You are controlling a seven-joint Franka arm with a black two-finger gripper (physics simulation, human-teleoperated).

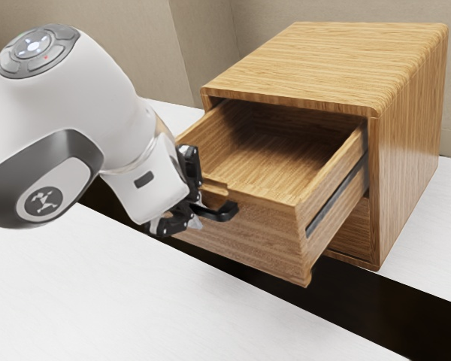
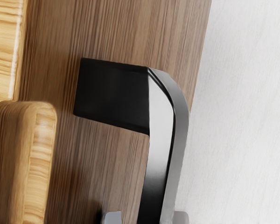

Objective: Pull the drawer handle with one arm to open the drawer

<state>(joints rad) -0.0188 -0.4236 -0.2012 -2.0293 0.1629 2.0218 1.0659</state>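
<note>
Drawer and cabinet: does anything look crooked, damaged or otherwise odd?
Nothing stands out. The drawer is pulled well out of the cabinet and sits level and square in its opening. The black handle looks intact, with the gripper at it.

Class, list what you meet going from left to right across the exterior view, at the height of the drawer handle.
In order: robot arm → tool → drawer handle → drawer → cabinet.

One wooden cabinet [image 1: 406, 98], one drawer [image 1: 270, 150], one black handle [image 1: 219, 213], one robot arm [image 1: 75, 128], one white table [image 1: 98, 301]
</note>
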